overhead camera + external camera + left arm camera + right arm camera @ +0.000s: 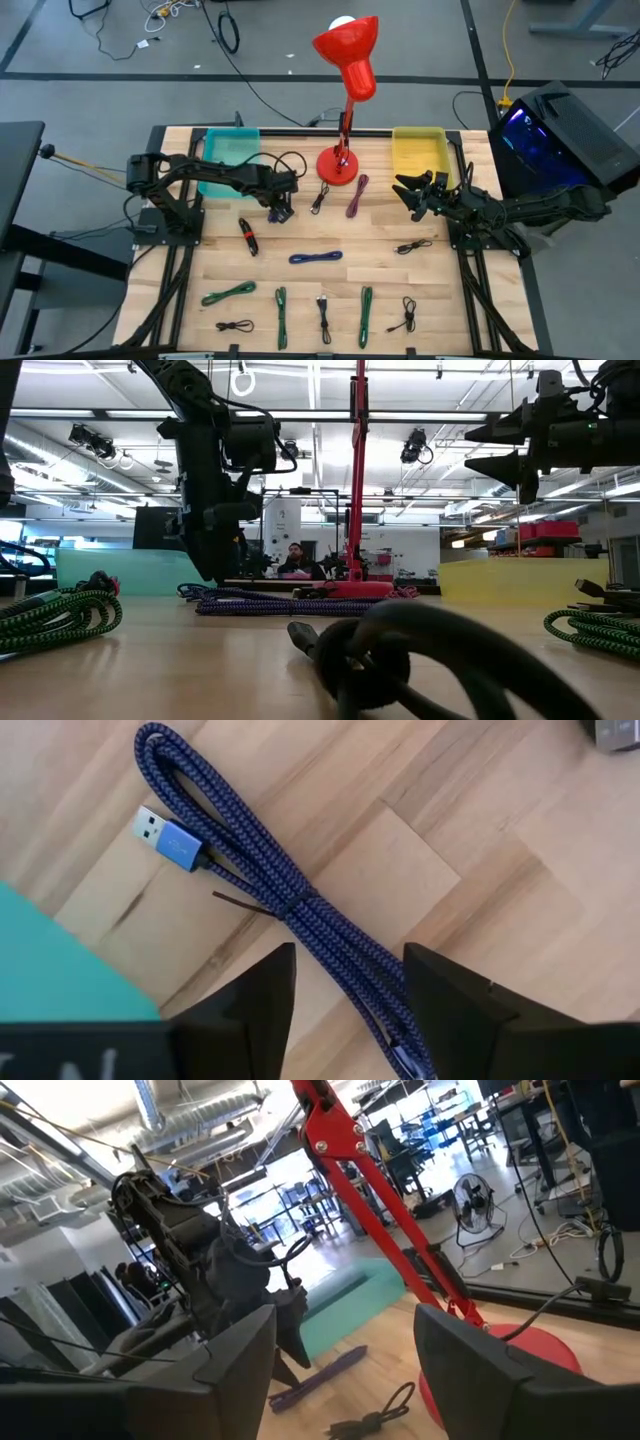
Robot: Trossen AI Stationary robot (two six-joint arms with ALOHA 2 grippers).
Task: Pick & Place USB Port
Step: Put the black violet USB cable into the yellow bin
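A dark blue braided USB cable (270, 885), coiled and tied at the middle, lies flat on the wooden table with its blue plug (165, 838) free. My left gripper (350, 955) is open and points down over it, one finger on either side of the cable's near stretch, not closed on it. In the high view the left gripper (281, 208) hides most of this cable, just right of the teal bin (230, 150). My right gripper (410, 192) is open and waits in the air beside the yellow bin (420, 148), showing high up in the low view (520, 465).
A red desk lamp stands on its round base (337, 166) at the far middle of the table. A purple cable (357, 195) and a black cable (320, 198) lie beside the lamp base; a red-black cable (247, 237), another blue cable (315, 257) and several green and black cables lie further toward the near edge.
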